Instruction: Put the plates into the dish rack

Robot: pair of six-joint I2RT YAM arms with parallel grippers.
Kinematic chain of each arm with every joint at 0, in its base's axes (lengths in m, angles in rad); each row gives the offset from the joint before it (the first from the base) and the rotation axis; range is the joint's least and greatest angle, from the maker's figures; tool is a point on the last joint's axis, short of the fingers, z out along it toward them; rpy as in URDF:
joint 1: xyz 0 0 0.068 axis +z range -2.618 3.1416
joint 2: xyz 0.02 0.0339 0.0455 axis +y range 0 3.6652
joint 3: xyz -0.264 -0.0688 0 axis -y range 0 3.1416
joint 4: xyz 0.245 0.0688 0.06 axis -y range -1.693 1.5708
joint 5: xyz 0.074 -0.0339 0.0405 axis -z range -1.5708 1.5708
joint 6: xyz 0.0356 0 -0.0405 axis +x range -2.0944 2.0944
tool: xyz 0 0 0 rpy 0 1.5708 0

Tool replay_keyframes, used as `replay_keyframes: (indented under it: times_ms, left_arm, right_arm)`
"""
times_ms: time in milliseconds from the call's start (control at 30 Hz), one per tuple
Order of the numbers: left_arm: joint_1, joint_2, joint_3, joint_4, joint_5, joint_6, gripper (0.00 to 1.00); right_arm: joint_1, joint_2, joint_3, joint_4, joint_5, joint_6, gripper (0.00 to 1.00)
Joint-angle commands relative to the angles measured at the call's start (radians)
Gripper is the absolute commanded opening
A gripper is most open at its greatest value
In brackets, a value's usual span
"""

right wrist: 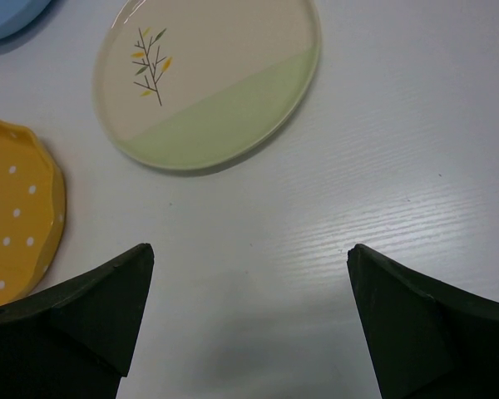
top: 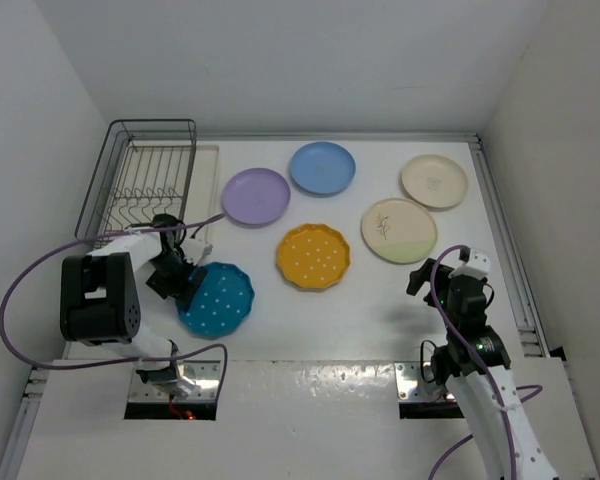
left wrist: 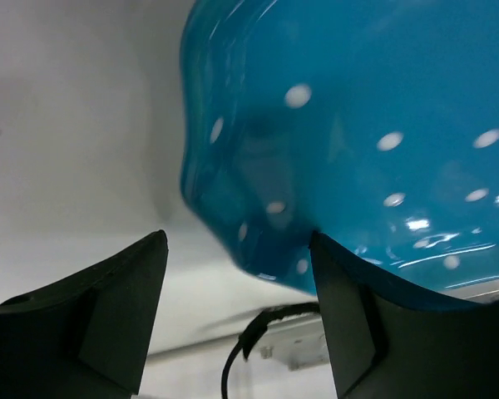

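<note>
White tabletop (top: 370, 320) carries everything, with pale walls on three sides. At its far left corner stands the dish rack (top: 150, 150), a dark wire basket with upright prongs. A flat cream tray (top: 208, 170) lies under it and shows along its right side. All six plates lie outside the rack.

Just in front of the rack's near end sits the bulky black left arm (top: 100, 295). Its purple cable (top: 20, 290) loops out to the left and crosses the rack's near corner, so arm and cable both stand between the teal plate (top: 220, 300) and the basket.

That teal plate lies near the front, beside the left arm, with its left rim at the left gripper (top: 170, 272). In the left wrist view its scalloped rim meets the right-hand finger (left wrist: 349, 316), while the other finger (left wrist: 108, 316) stands clear with bare tabletop between. The jaws are spread wide and clamp nothing.

The other five plates lie flat:
- The orange plate (top: 313, 256) lies mid-table.
- The lilac plate (top: 256, 195) is just right of the tray.
- The blue plate (top: 322, 167) lies beyond the lilac one.
- The plain cream plate (top: 434, 181) is at the far right.
- The sprig plate (top: 399, 230) lies just in front of the plain cream one.

The right gripper (top: 435, 275) hangs over bare tabletop on the near side of the sprig plate, jaws released and empty. Its wrist view shows that plate ahead and the orange rim at the left.
</note>
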Motion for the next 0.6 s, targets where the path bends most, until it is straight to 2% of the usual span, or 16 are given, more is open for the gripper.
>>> replay_keyframes:
  times_ms: [0,133,200,233,400,533,567]
  left_arm:
    - [0.008,-0.017,0.032,0.055,0.135,0.011,0.74]
    - [0.017,-0.107,0.047,0.031,0.173,0.077,0.77]
    - [0.017,-0.069,0.047,0.045,0.091,0.045,0.77]
    - [0.017,-0.042,0.047,0.045,0.066,0.033,0.73]
    - [0.04,0.073,0.027,0.116,0.008,-0.018,0.69]
    - [0.04,0.084,0.018,0.139,0.034,-0.027,0.57]
    - [0.04,0.093,0.009,0.139,0.034,-0.027,0.43]
  right_arm:
    - [-0.003,-0.003,0.005,0.041,0.003,-0.017,1.0]
    - [-0.002,0.01,0.009,0.045,0.004,-0.019,1.0]
    - [-0.002,0.022,0.011,0.053,0.004,-0.023,1.0]
    - [-0.001,0.02,0.014,0.053,0.007,-0.023,1.0]
    - [-0.002,0.023,0.023,0.055,0.007,-0.03,1.0]
    - [-0.001,0.01,0.021,0.042,0.012,-0.023,1.0]
    - [-0.002,0.01,0.021,0.039,0.015,-0.025,1.0]
